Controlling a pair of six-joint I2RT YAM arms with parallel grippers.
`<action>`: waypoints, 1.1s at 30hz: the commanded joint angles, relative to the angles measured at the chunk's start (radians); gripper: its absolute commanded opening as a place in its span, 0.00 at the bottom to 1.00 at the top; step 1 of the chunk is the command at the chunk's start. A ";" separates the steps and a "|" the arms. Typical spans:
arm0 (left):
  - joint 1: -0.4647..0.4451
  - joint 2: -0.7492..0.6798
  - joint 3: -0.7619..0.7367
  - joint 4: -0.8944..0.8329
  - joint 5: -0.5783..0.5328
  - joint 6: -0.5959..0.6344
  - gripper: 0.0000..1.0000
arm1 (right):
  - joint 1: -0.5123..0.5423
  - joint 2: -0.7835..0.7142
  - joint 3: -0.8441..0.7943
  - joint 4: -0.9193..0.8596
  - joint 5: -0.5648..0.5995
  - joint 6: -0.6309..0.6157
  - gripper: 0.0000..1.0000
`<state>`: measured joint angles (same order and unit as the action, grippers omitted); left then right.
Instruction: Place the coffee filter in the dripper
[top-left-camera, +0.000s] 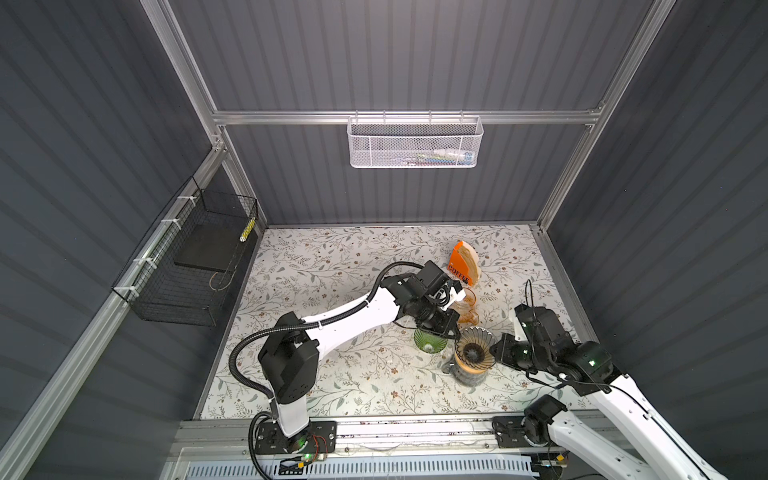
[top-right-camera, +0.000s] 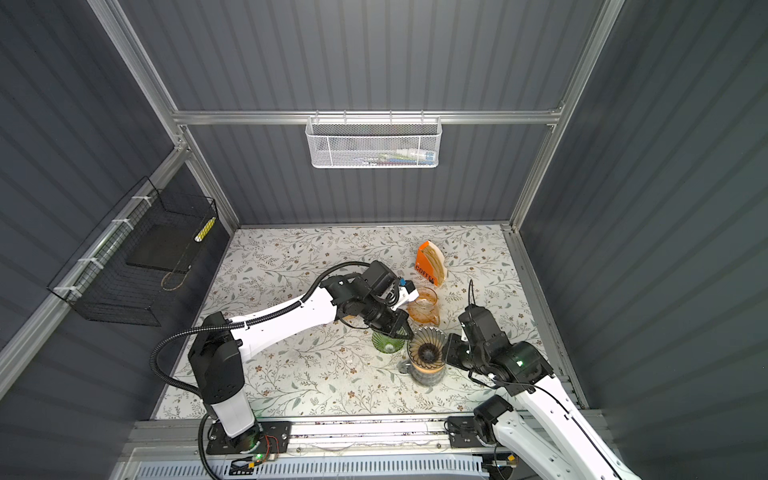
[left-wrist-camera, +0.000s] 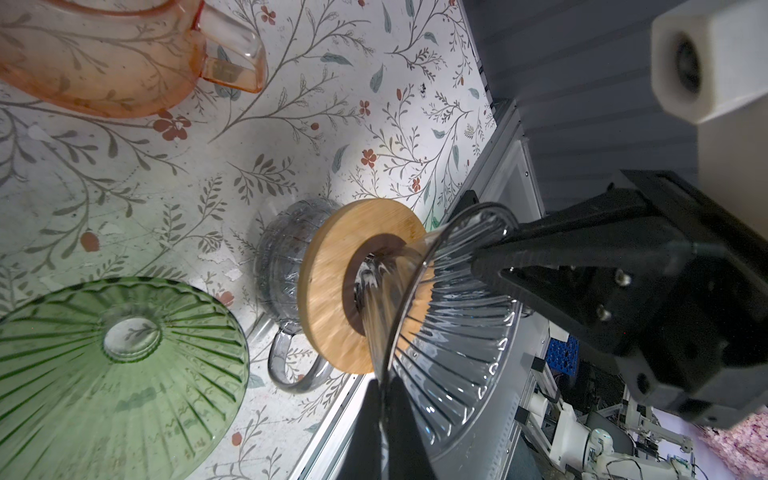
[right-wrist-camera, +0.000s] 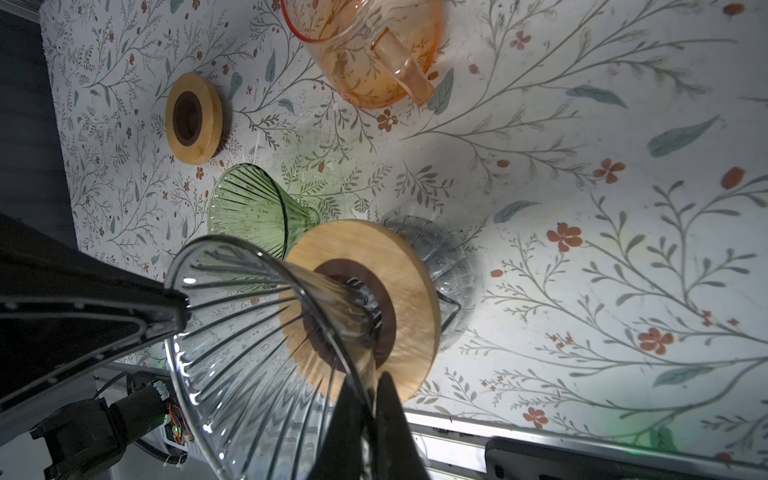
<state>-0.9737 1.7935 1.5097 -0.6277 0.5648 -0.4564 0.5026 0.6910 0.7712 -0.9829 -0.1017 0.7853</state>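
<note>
Surface: floral counter (top-left-camera: 332, 257), grey walls (top-left-camera: 374, 62).
Crowding: green dripper (top-left-camera: 430, 341), orange jug (top-right-camera: 423, 305).
Grip: left gripper (left-wrist-camera: 384, 399), right gripper (right-wrist-camera: 371, 392) both pinching clear dripper (top-left-camera: 473, 348) rim.

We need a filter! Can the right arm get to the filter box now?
Probably not yet: its fingers are shut on the dripper's rim, and the jug stands between them and the filter box. It must let go first.
</note>
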 joint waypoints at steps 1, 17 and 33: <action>-0.039 0.064 -0.046 -0.030 0.007 0.039 0.06 | -0.003 0.061 -0.084 -0.086 0.042 -0.003 0.00; -0.051 0.085 -0.077 -0.018 0.007 0.039 0.05 | -0.002 0.083 -0.109 -0.068 0.037 0.000 0.00; -0.053 0.097 -0.088 -0.016 -0.004 0.041 0.03 | -0.002 0.113 -0.113 -0.073 0.077 0.027 0.00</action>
<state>-0.9718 1.8000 1.4845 -0.5747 0.5568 -0.4835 0.4934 0.7235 0.7589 -0.9710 -0.0978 0.8204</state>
